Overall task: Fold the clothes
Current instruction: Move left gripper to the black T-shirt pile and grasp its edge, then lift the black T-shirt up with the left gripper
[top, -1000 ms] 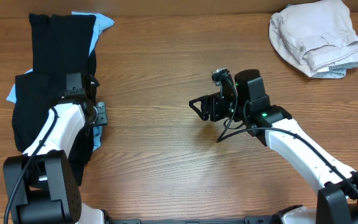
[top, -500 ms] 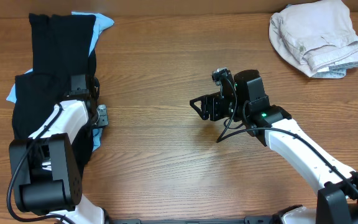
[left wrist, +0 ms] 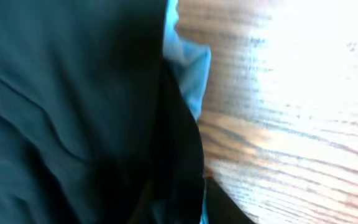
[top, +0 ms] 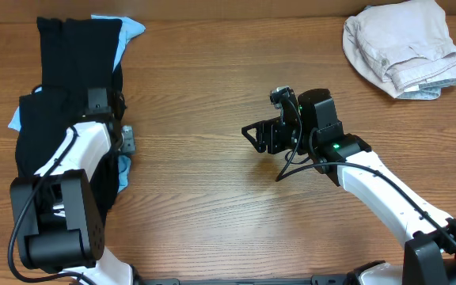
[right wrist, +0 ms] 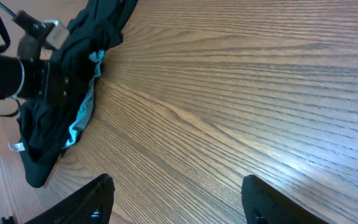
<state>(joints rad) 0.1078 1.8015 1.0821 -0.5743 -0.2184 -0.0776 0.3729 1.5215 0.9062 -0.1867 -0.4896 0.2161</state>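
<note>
A black garment (top: 74, 71) lies at the table's left over a light blue garment (top: 131, 28). My left gripper (top: 111, 133) is down at the black garment's right edge. In the left wrist view the black cloth (left wrist: 73, 106) fills about the left half of the frame, with a blue edge (left wrist: 188, 68) beside it. The left fingers are dark and blurred and are closing on the black fabric. My right gripper (top: 253, 136) is open and empty above bare wood at the table's middle (right wrist: 176, 180). The right wrist view shows the black garment (right wrist: 73, 56) far off.
A crumpled beige garment (top: 402, 43) lies at the back right corner. Wooden table (top: 212, 206) stretches between the two arms. The left arm (top: 62, 166) lies over the lower part of the black garment.
My left wrist has shifted slightly toward the back along the black garment's right edge. The right arm has not moved.
</note>
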